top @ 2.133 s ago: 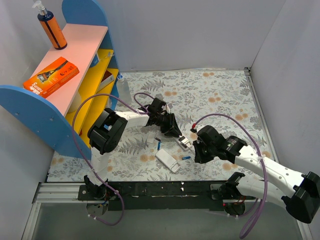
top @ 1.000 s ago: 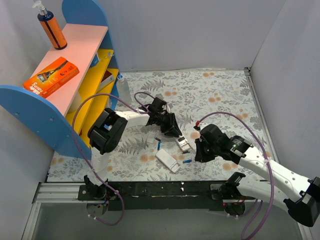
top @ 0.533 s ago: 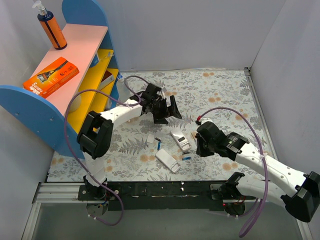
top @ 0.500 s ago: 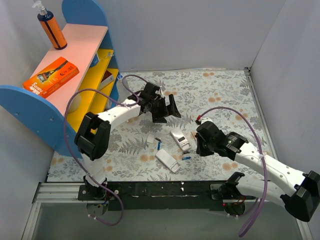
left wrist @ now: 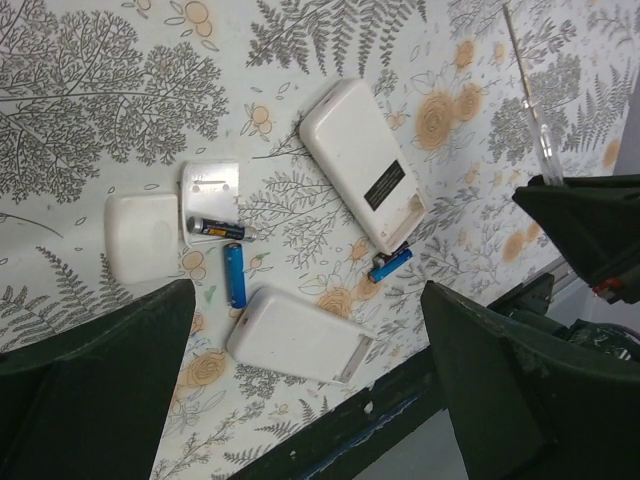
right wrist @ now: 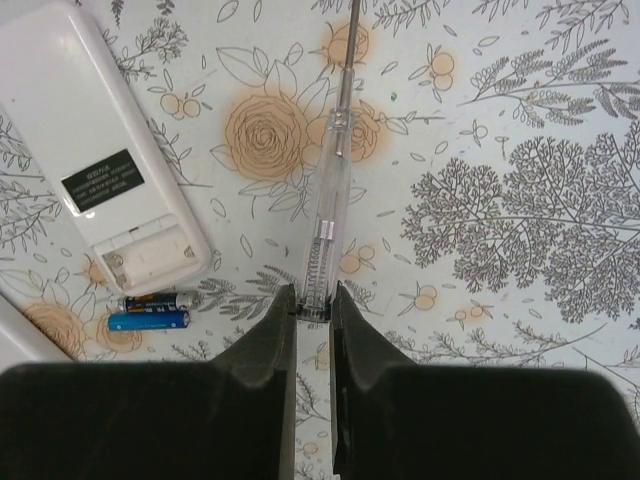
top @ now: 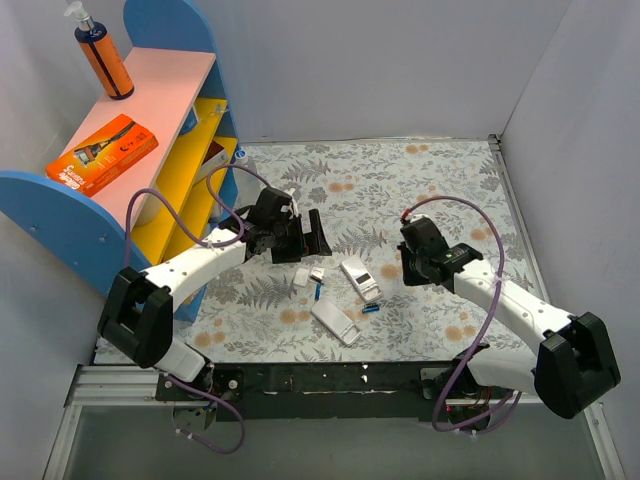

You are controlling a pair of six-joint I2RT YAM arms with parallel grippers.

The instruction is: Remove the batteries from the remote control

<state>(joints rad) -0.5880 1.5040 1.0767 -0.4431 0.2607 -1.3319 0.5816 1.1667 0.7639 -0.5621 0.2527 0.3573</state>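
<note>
Two batteries (right wrist: 148, 321), one blue and one dark, lie side by side on the floral table cover (right wrist: 520, 200). They are just off the open end of the remote control (right wrist: 100, 150), which lies back up with its battery compartment (right wrist: 150, 262) uncovered and empty. Further left, a blue battery (left wrist: 235, 274) and a dark battery (left wrist: 218, 228) lie close together. The dark one is at the edge of a small square white cover piece (left wrist: 211, 185), and a larger rounded white cover piece (left wrist: 140, 233) lies just beside them. A second remote (left wrist: 297, 350) lies near the blue battery, on the side toward the arm bases. The left gripper (top: 300, 238) hovers over the table beyond these pieces, its jaws spread wide with nothing between them. The right gripper (right wrist: 312, 300) is to the right of the remote control, its jaws pinched narrow on the handle end of a clear-handled screwdriver (right wrist: 328, 215). The screwdriver's metal shaft points away from the gripper over the table cover, apart from the remote control.
</note>
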